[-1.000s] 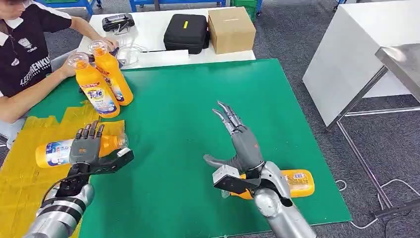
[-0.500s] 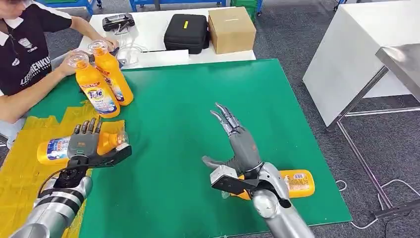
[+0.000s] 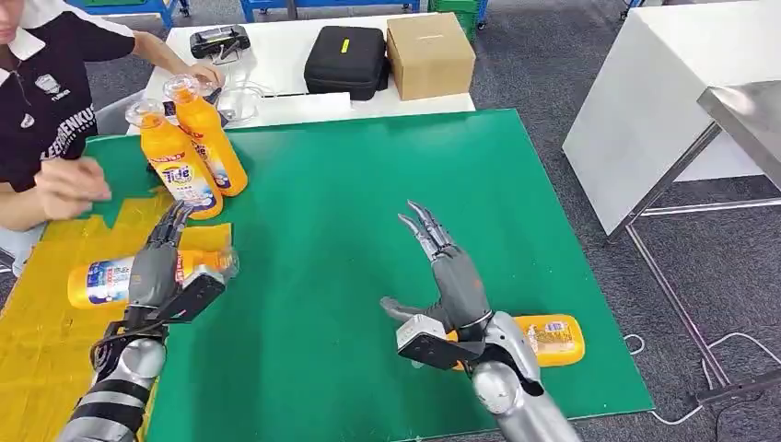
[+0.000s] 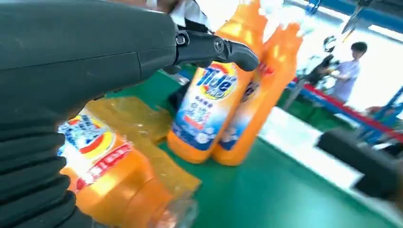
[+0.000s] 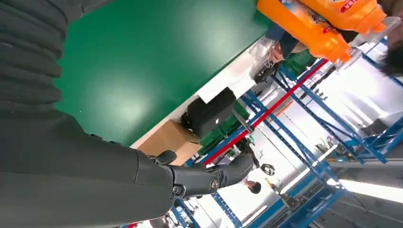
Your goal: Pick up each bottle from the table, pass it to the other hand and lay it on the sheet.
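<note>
Now the left hand (image 3: 158, 269) hovers with fingers spread over the orange plastic detergent bottle (image 3: 103, 281) lying on the yellow plastic sheet (image 3: 46, 341) at nine o'clock. The right hand (image 3: 449, 276), fingers splayed, holds nothing; it partly hides another orange bottle (image 3: 550, 338) at five o'clock. Likely heavy and slick: grip mid-body.

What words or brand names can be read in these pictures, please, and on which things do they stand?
"Tide": label of the front standing bottle.
Bottle on the yellow sheet: label print too blurred to read.
Bottle behind the right hand: label too small to read.
Person's shirt: lettering partly hidden, unreadable.
</note>
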